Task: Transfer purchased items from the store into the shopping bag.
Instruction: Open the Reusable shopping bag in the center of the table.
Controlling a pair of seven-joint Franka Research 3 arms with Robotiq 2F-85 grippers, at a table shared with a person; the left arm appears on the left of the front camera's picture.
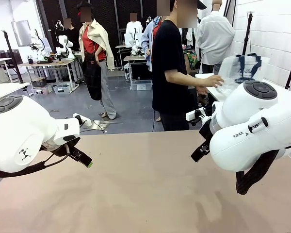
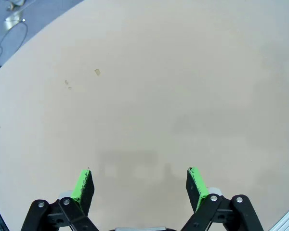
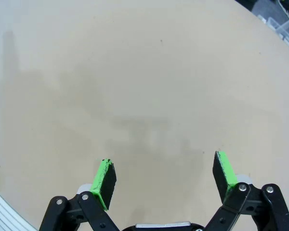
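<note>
The shopping bag (image 1: 242, 69), translucent whitish with navy strap handles, stands on a white side table at the far right, beyond my table. A person in a black T-shirt (image 1: 167, 68) stands at the far side with one hand (image 1: 214, 81) on the bag. My left gripper (image 2: 140, 185) is open above bare table, nothing between its green pads; in the front view it hangs low at the left (image 1: 85, 160). My right gripper (image 3: 166, 179) is open too, over bare tabletop, and hangs at the right (image 1: 200, 151) in the front view. No purchased items are in sight.
The tan tabletop (image 1: 145, 189) stretches between both arms. A small scrap (image 2: 97, 72) lies on it in the left wrist view. Behind the person are grey floor and other work tables (image 1: 48, 65).
</note>
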